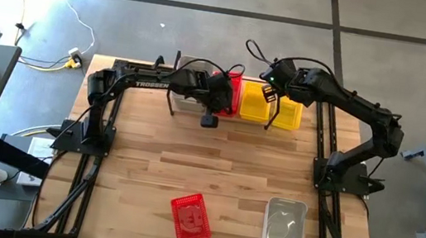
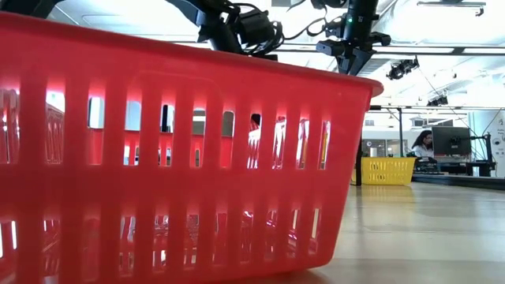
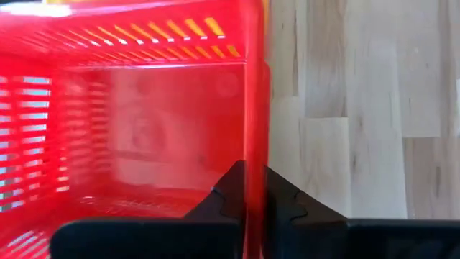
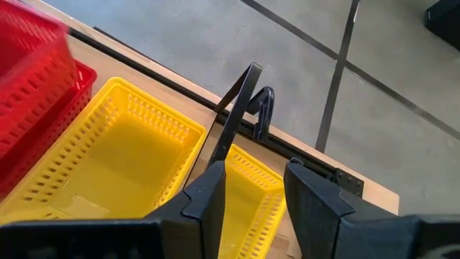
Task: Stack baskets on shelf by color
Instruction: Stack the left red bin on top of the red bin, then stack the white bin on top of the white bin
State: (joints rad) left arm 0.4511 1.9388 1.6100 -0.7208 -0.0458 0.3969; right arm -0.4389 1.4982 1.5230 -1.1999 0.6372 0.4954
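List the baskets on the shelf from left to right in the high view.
Clear-grey basket → red basket, held by the left claw → yellow basket → second yellow basket, under the right claw.

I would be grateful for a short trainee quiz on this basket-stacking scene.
1. True or false: the left claw is shut on a wall of a red basket.
2. Which baskets lie far from both claws? A) the loose red basket and the clear basket; B) two yellow ones; C) one yellow, one clear.
3. Fill in: the right claw hovers open over the ___ baskets.

Key: 1 true; 2 A; 3 yellow, meaning the yellow baskets.
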